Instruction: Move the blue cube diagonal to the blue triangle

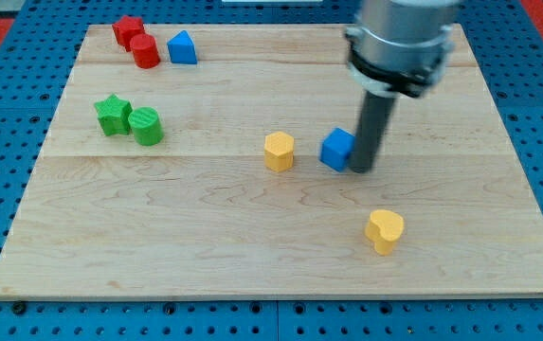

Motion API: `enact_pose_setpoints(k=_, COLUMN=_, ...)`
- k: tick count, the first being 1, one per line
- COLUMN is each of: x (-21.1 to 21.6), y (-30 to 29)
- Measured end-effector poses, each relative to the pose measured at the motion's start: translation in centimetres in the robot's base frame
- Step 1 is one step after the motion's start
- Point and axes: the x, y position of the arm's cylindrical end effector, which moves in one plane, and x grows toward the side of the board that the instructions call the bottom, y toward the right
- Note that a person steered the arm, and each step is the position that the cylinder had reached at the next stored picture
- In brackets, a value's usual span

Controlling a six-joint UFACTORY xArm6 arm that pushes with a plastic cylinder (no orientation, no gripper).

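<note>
near the board's middle, toward the view's right, my tip [361,169] rests against the right side of the blue cube [337,149]. no gripper is fitted: the arm ends in a plain rod that cannot open or close and holds nothing; it can only push.

positions:
- blue triangle [183,47]: view's top left, just right of the red cylinder [144,51] and red star [127,30].
- yellow hexagon [279,151]: just left of the cube, apart from it.
- green star [113,115] and green cylinder [146,126]: view's left, touching each other.
- yellow heart [385,230]: below the tip, well apart.

hazards, as judged from this layout:
- a straight push leftward would likely drive the cube into the hexagon and carry both along. cause: the hexagon lies directly in that line.
- contact off the cube's centre could spin it or let it slip past the rod. cause: a narrow rod against a flat face.
- a long diagonal run toward the triangle may end with the cube striking the triangle or the red blocks. cause: these three sit close together.
- overshoot could leave the cube beside the triangle instead of diagonal to it.
</note>
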Motion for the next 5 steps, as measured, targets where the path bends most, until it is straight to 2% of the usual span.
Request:
enact_pose_setpoints(k=1, x=-1.8, y=-10.2)
enact_pose_setpoints(k=3, x=1.0, y=1.2)
enact_pose_setpoints(k=4, x=-3.2, y=-1.5)
enact_pose_setpoints(k=5, x=-5.6, y=-11.4)
